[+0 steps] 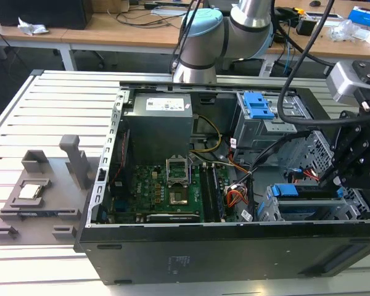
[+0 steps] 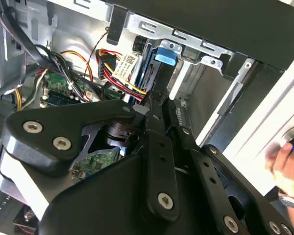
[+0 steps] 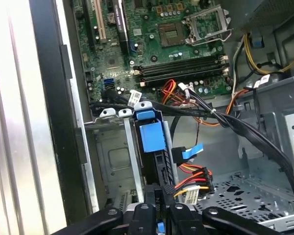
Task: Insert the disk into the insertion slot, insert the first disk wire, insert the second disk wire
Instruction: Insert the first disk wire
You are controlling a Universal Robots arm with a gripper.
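Slatted table (image 1: 24,117) bears open case (image 1: 172,262); disk (image 1: 288,190) sits inside insertion slot (image 1: 265,208).

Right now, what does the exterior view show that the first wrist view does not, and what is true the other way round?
The exterior view adds the arm's joints, the workbench behind and a grey fixture on the slatted table beside the computer case. The first wrist view adds red, yellow and black wires running close beside the disk. Both show the motherboard, the table and the disk's blue caddy sitting in the insertion slot.
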